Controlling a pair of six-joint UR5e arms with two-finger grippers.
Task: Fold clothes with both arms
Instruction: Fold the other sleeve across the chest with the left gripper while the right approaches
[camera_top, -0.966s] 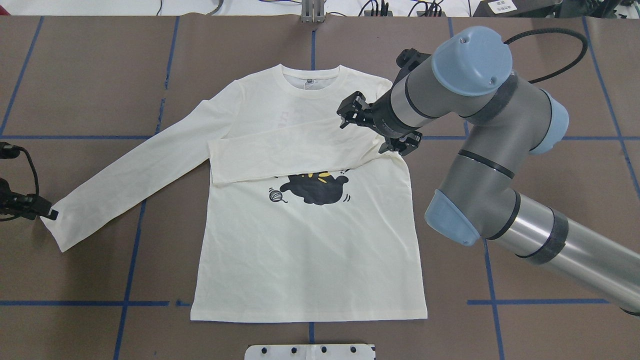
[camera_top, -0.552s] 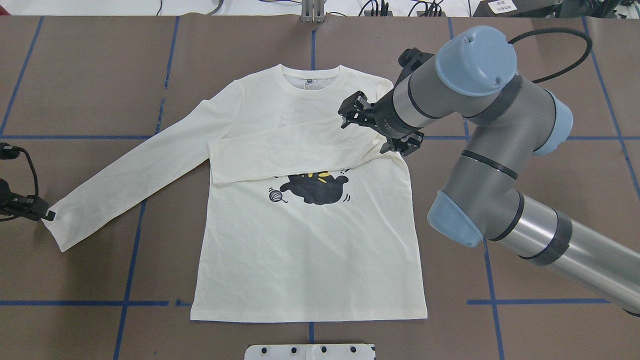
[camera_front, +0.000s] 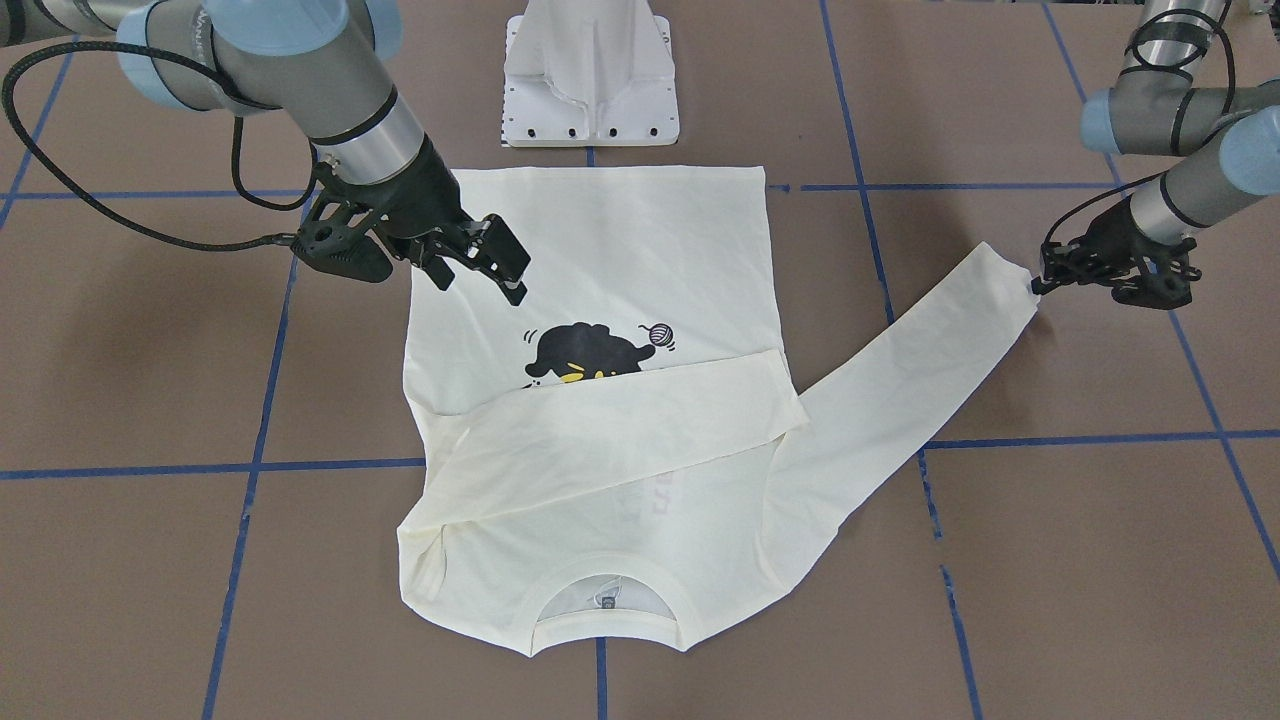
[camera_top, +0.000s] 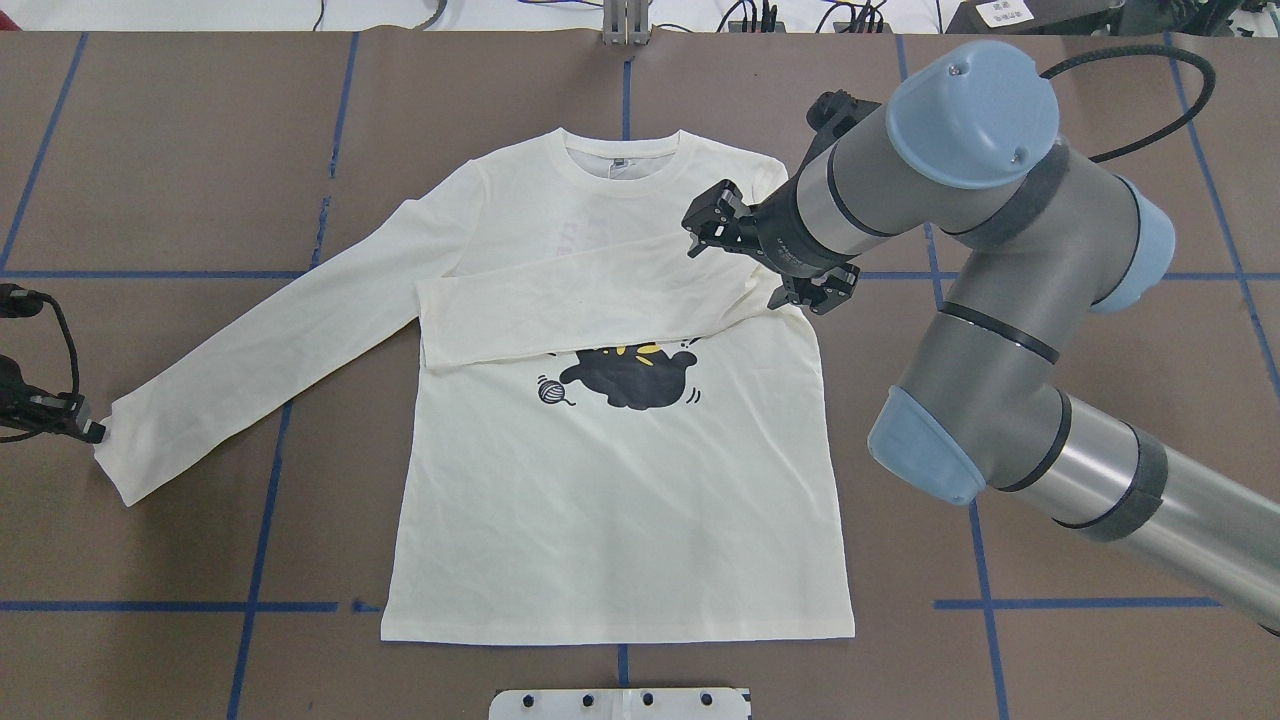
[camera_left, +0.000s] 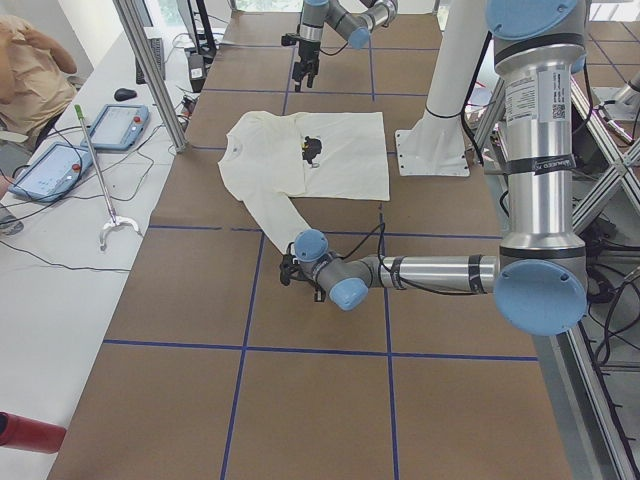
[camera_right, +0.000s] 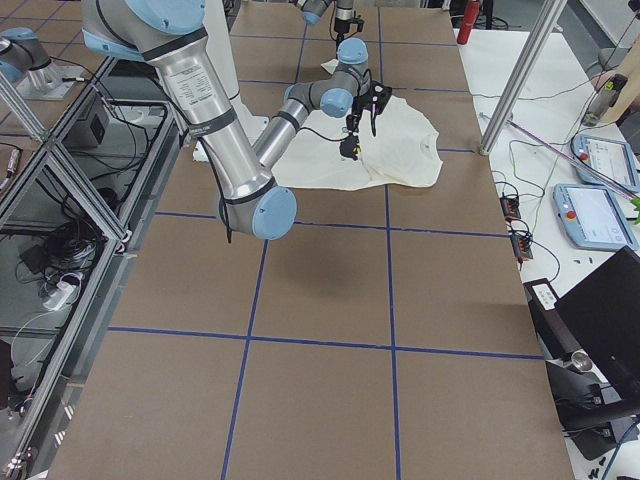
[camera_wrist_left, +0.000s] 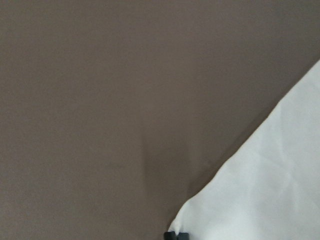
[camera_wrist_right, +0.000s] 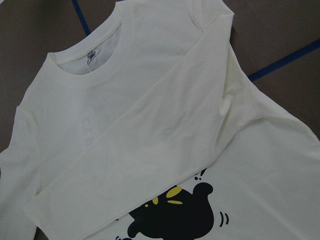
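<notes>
The clothes, a cream long-sleeved T-shirt (camera_top: 620, 500) with a black cat print (camera_top: 630, 378), lie flat and print-up on the brown table. One sleeve (camera_top: 580, 305) is folded across the chest and covers the top of the print. The other sleeve (camera_top: 270, 340) stretches out to the side. My left gripper (camera_top: 88, 431) (camera_front: 1040, 283) is shut on that sleeve's cuff at the table surface; the left wrist view shows cream cloth (camera_wrist_left: 270, 180) at its fingertips. My right gripper (camera_top: 745, 268) (camera_front: 480, 280) hangs open above the shirt near the folded shoulder, holding nothing.
The white pedestal base (camera_front: 590, 90) stands just beyond the shirt's hem. Blue tape lines (camera_top: 260, 520) grid the table. On a side bench past the collar end lie tablets (camera_left: 60, 165) and cables, with a person (camera_left: 30, 60) seated there.
My left gripper has closed on the cuff, almost without moving. The right gripper has barely moved and is still open.
</notes>
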